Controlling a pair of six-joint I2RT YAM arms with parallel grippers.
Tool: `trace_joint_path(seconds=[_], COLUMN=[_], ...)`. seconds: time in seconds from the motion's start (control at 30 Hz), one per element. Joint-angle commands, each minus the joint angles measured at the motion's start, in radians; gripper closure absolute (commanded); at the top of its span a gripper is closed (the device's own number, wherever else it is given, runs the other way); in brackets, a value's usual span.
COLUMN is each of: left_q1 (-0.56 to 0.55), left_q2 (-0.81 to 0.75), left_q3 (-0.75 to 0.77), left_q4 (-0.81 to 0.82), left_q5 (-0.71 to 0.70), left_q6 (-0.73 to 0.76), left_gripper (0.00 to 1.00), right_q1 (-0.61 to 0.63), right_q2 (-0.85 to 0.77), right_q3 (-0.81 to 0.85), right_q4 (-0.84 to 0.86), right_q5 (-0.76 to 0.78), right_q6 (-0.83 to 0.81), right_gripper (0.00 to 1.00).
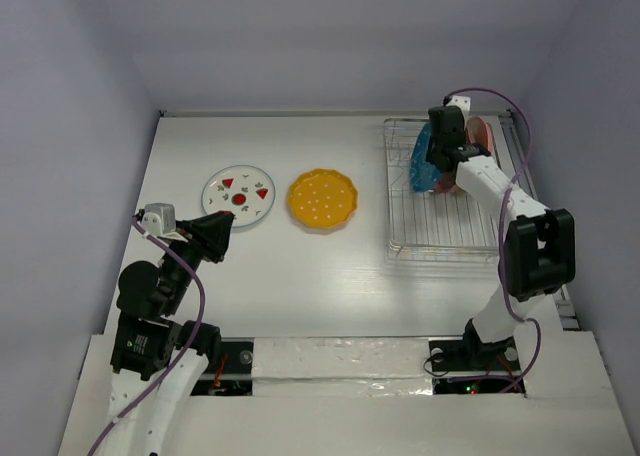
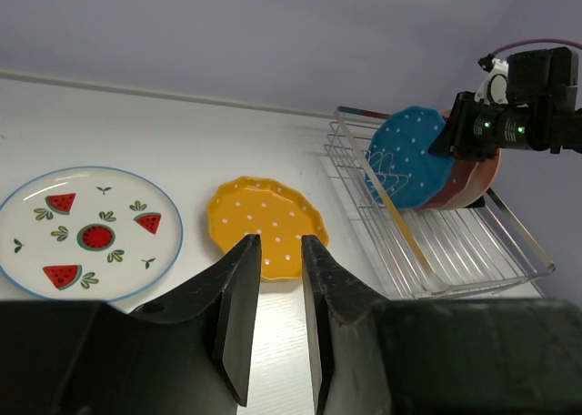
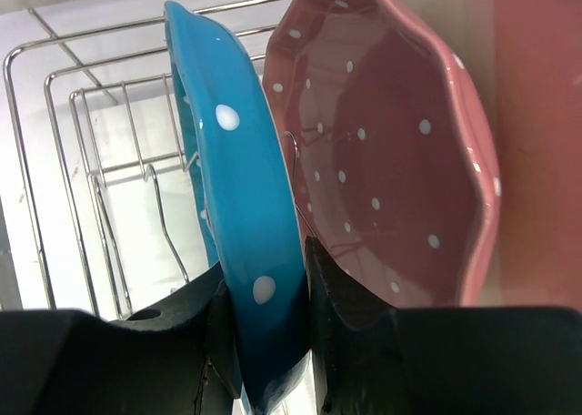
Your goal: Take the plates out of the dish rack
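At the right wrist, jaws clamp the teal plate [image 3: 241,206], unclear overhead.

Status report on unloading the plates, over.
Right gripper shut on teal-blue dotted plate, upright in silver wire dish rack. Left gripper open, empty. Maroon-pink dotted plate stands right beside the teal one.

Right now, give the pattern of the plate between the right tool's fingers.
Blue plate with white dots; right wrist view.
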Motion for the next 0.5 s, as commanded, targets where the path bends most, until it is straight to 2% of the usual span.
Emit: trace_joint_path(seconds=[0.0,0.27,0.47], left_q1=[0.004,0.004,0.004], left_q2=[-0.003,-0.001,-0.003], left_q3=[-0.007,-0.007,-0.007], left_q4=[0.039,0.039,0.038], left_q5=[0.012,0.012,0.011], left_q6=[0.003,0.003,0.003], left_gripper=[0.78,0.77,0.77], right_q1=[-0.006,0.003,0.032], right_q2=[-0.122,-0.307,-0.427], right_q3=[0.044,0.048,0.036], right_q4=[0.062,0.058,0.071], right_q5=[0.074,0.042,-0.095], right_q6=[-0.028,-0.035,0.028], right_gripper=[0.99,1.00,1.00])
